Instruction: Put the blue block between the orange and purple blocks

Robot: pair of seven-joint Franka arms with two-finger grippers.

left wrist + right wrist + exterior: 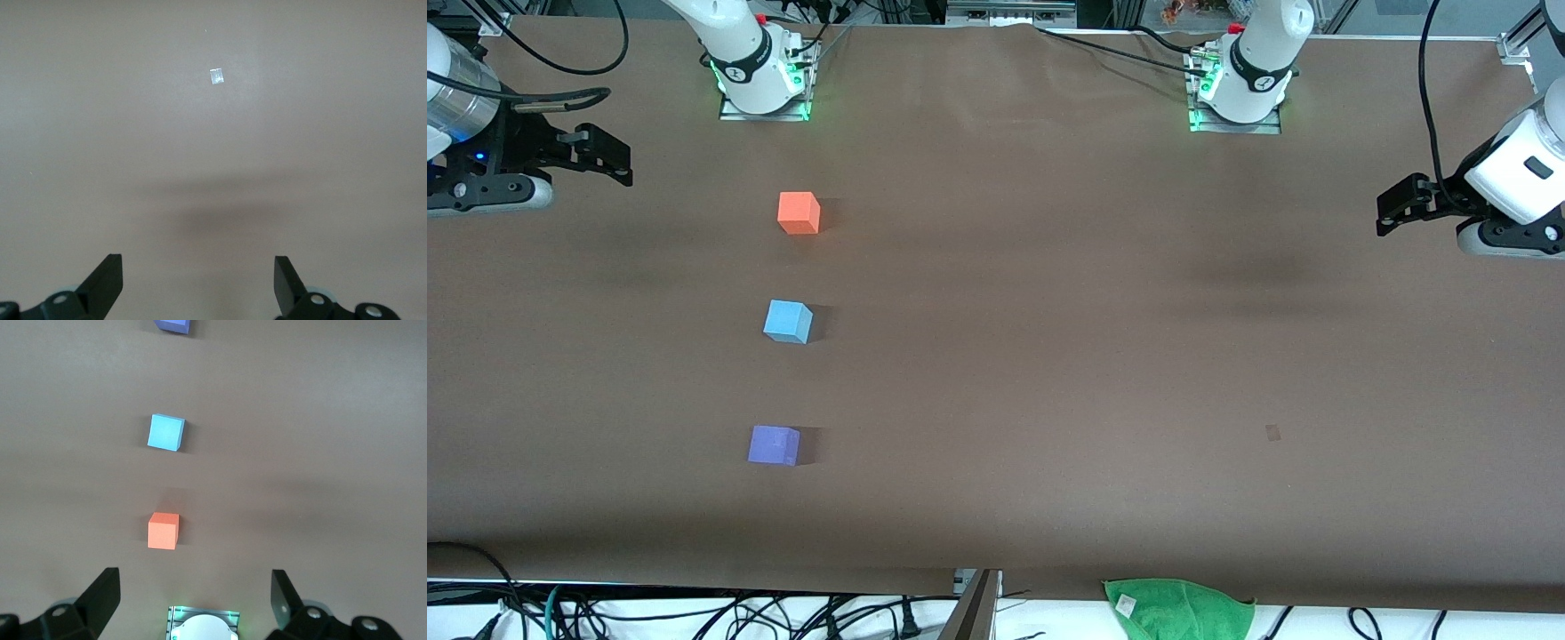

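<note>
Purple block (172, 325) was cut off by the right wrist view's edge, only a corner showing. Green cloth (1179, 610) ran off the front view's lower edge. Small pale patch (216, 77) on the table was unidentifiable.

A brown sheet covers the bench (1049, 311), lit evenly from above with soft shadows. A small pale tag (1272, 433) lies flat toward one end. At the near edge, a green cloth (1183, 609) hangs over beside tangled black cables (694, 613).
</note>
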